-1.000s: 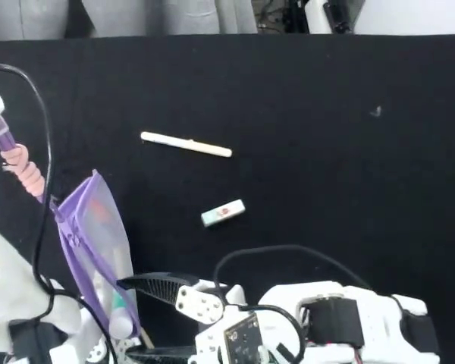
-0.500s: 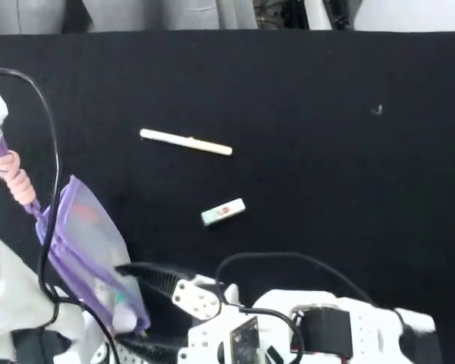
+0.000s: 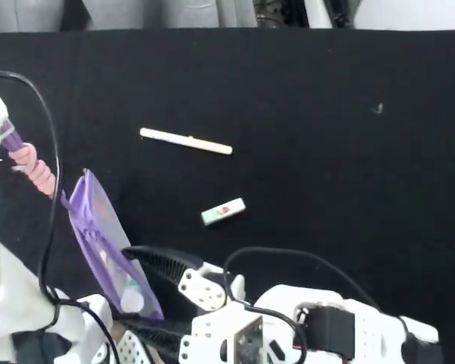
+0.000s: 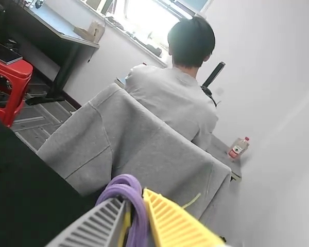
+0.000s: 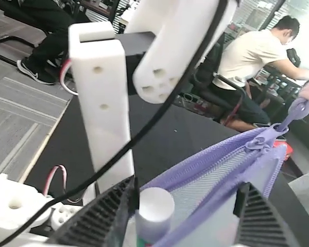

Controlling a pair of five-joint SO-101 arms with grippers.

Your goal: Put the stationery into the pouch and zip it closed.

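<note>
Pouch held up, two items left to load.
Purple pouch (image 3: 100, 227) stands on edge at the near-left of the worktop (image 3: 326, 152). Right gripper (image 5: 180, 216) is open around its lower end; left gripper (image 4: 134, 218) is pinched on the purple zip cord (image 4: 124, 188). One white-capped stick (image 5: 153, 203) sits inside. White pen (image 3: 186, 142) and eraser (image 3: 223, 212) lie loose, well apart from the pouch, and the zip looks open. Roughly a third done, I'd judge. Print on the eraser's sleeve is too small to read.

purple pouch (image 3: 106, 243) on edge, tilted, items inside | white pen (image 3: 186, 142) flat | eraser (image 3: 223, 211) flat, nearby
</note>
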